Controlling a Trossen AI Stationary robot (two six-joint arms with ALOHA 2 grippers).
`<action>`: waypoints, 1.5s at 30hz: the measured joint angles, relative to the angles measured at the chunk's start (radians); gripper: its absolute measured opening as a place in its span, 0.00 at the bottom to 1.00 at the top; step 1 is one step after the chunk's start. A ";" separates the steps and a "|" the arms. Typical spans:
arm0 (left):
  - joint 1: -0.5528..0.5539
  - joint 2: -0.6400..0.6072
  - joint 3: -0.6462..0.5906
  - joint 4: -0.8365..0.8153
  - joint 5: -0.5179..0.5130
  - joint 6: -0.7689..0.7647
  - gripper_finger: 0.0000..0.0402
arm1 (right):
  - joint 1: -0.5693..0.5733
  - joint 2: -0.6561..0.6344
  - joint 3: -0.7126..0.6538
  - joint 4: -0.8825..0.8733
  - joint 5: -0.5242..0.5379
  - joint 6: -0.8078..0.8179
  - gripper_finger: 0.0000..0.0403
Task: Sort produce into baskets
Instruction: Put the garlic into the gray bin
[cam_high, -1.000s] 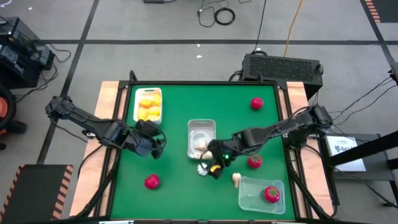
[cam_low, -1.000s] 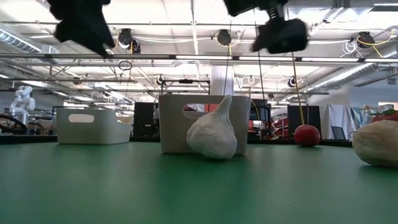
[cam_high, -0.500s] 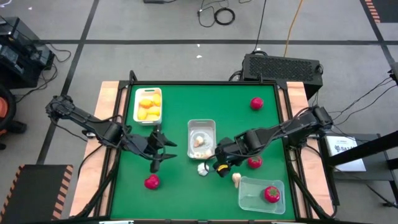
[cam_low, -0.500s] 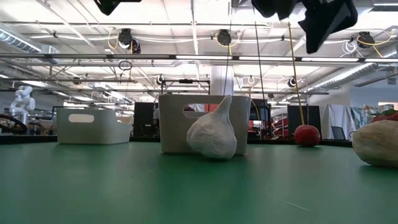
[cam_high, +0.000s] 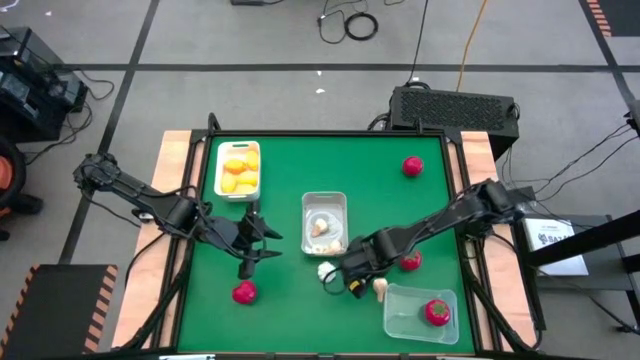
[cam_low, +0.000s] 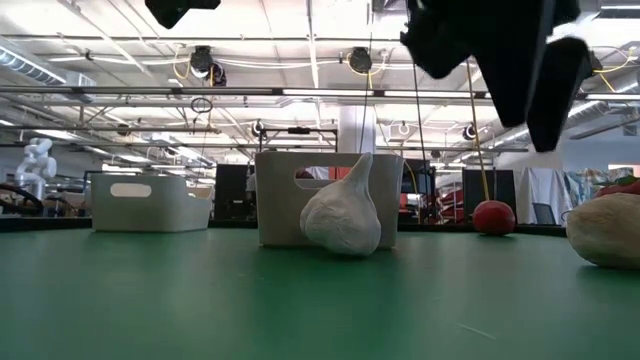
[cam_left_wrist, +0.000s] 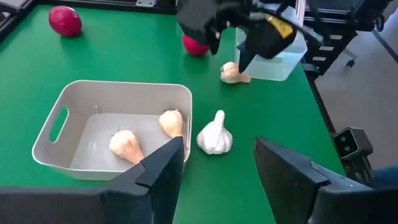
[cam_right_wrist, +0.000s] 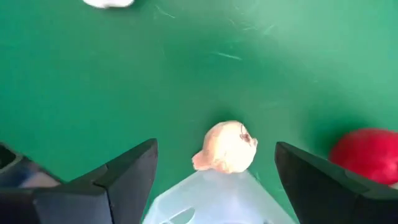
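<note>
Sorting state: produce partly in baskets, partly loose on the green table (cam_high: 280, 170).
Lemons: yellow ovals (cam_high: 239, 172), about four, packed in the opaque white basket (cam_high: 222, 150) at the table's far left corner.
Garlic bulbs: off-white with pointed tips, four in all; two (cam_left_wrist: 148, 133) lie in the middle basket (cam_left_wrist: 62, 118), one (cam_high: 326, 270) stands upright on the table just beside that basket's near end, one (cam_right_wrist: 227, 147) lies touching the clear basket's edge.
Tomatoes: red, four; one (cam_high: 413, 166) near the far right corner, one (cam_high: 243, 292) near the left front, one (cam_high: 410, 261) beside the right arm, one (cam_high: 437, 312) inside the clear basket (cam_high: 405, 325).
Baskets: three.
Right claw (cam_high: 352, 278): fingers apart, empty, hanging over the table between the two loose bulbs.
Left claw (cam_high: 262, 240): fingers apart, empty, left of the middle basket.
</note>
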 joint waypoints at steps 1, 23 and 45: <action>0.000 0.000 0.000 0.000 0.000 0.000 0.51 | 0.002 0.013 0.000 0.003 -0.009 -0.014 0.78; 0.049 0.000 0.000 -0.002 -0.005 -0.026 0.51 | 0.040 0.140 0.000 -0.044 -0.043 -0.188 0.78; 0.107 0.000 0.000 -0.003 -0.009 -0.017 0.51 | 0.038 0.140 -0.071 0.018 -0.069 -0.212 0.61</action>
